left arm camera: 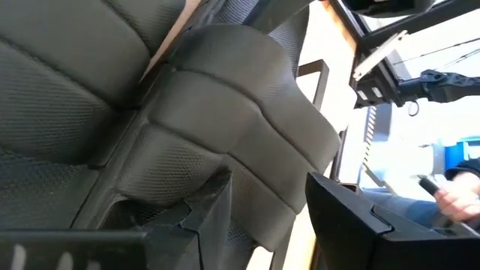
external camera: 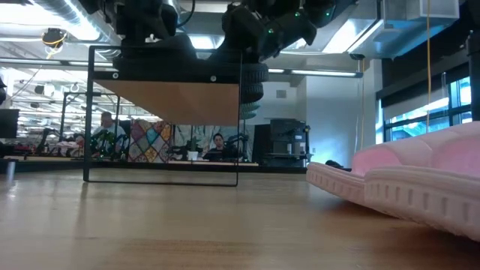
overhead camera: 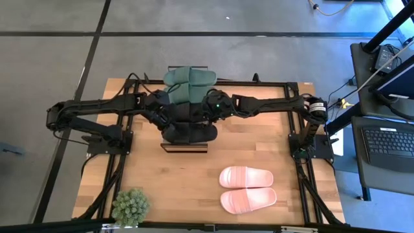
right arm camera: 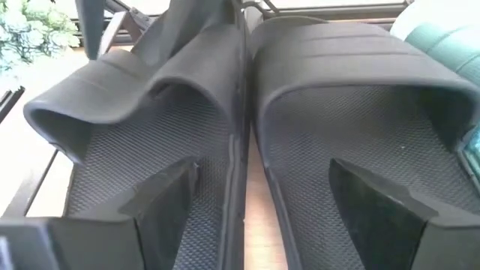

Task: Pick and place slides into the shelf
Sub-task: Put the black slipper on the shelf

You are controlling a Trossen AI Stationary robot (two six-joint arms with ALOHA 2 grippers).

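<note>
Pale pink slides [overhead camera: 246, 188], a pair of smooth moulded foam sandals with one broad ribbed strap each, lie side by side near the front right of the light wooden plank tabletop [overhead camera: 168, 181]. From table height their soles show a row of small notches along the edge. A small potted plant [overhead camera: 130, 206] with bushy, pale green leaves sits at the front left corner.

Farther back, at mid-table, stands the shelf [overhead camera: 184, 147], a small rack of thin black metal rods carrying a light wooden plank. Matte black slides [right arm camera: 247, 127] rest side by side on it, touching along their inner edges; their footbeds carry a fine diamond mesh texture and their broad straps arch smoothly. Dark green slides [overhead camera: 189, 84] with ridged straps lie just behind them at the rack's far end.

Both dark arms meet over the rack. The left gripper [left arm camera: 262, 217] is over a black slide's strap, its angular fingers [left arm camera: 352, 217] partly apart; whether they grip it cannot be told. The right gripper [right arm camera: 247, 217] hovers over the black pair with its jaws spread wide and empty.

Beyond the table lies grey flooring, with a desk and a black keyboard [overhead camera: 391, 144] to the right.
</note>
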